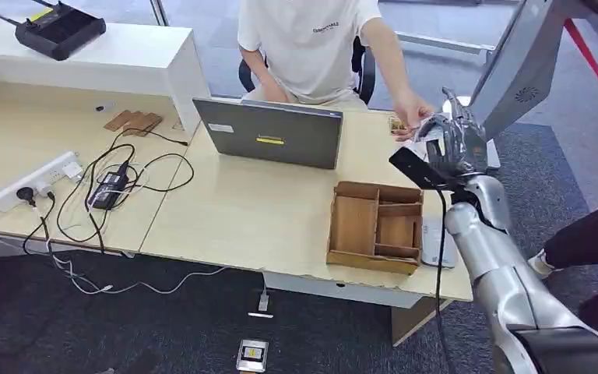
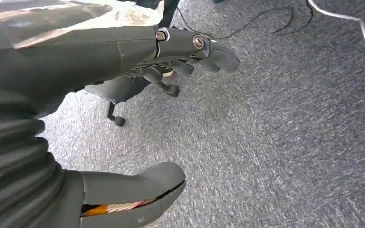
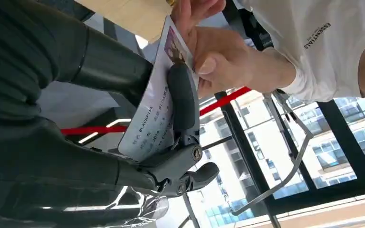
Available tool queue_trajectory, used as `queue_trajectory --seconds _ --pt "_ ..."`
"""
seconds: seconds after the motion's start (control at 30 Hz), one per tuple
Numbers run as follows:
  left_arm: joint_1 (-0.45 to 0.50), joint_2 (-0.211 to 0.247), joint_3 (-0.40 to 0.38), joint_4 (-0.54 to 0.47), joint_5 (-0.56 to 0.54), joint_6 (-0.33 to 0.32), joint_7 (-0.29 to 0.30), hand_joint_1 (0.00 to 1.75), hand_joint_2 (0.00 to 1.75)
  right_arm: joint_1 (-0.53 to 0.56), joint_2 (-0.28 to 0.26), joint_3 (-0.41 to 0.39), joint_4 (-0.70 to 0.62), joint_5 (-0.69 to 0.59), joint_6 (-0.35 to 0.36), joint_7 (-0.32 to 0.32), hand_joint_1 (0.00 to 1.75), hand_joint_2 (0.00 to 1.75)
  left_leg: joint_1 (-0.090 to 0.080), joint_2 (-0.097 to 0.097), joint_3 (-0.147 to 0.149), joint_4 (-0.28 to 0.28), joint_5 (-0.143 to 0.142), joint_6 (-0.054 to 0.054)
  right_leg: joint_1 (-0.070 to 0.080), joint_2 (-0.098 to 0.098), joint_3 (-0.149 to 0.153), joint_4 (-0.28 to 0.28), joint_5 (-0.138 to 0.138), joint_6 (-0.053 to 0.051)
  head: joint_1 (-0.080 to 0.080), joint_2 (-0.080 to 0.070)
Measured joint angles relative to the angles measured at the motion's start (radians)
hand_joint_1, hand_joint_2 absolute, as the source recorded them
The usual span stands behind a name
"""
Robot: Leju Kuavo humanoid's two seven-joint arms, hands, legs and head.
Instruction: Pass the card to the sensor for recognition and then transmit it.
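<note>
Handing over: right hand (image 3: pixel 171 142) pinches the card (image 3: pixel 159 111) above the counter's (image 1: pixel 272 218) far right corner, while a person's hand (image 3: pixel 223 59) grips the card's other end. Left hand (image 2: pixel 171 52) hangs empty, fingers apart, over carpet. Next move, judged: loosen the pinch once the person holds firmly.

Pale desk (image 1: pixel 265 218) — grey carpet (image 1: pixel 163 327)

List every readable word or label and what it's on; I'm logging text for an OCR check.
"ESSENTIALS": person's white T-shirt, right wrist view; in the head view too small to read.
"BLACKPINK": card held by the right hand and the person's hand; its other lines are blurred.
Laptop yellow sticker: unreadable.
</note>
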Motion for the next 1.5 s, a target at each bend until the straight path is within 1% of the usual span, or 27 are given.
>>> queue_trajectory --seconds 0.53,1.5 --pt "0.006 0.001 0.0 0.0 0.0 0.0 -0.003 0.0 1.75 -0.002 0.01 0.0 0.014 0.0 0.0 0.0 1.75 1.75 0.0 0.0 0.0 0.0 0.0 0.0 0.0 0.0 0.0 0.0 0.0 0.0 0.0 0.0" --pt "0.006 0.002 0.0 0.0 0.0 0.0 -0.005 0.0 1.75 -0.003 0.013 0.0 0.018 0.0 0.0 0.0 1.75 1.75 0.0 0.0 0.0 0.0 0.0 0.0 0.0 0.0 0.0 0.0 0.0 0.0 0.0 0.0"
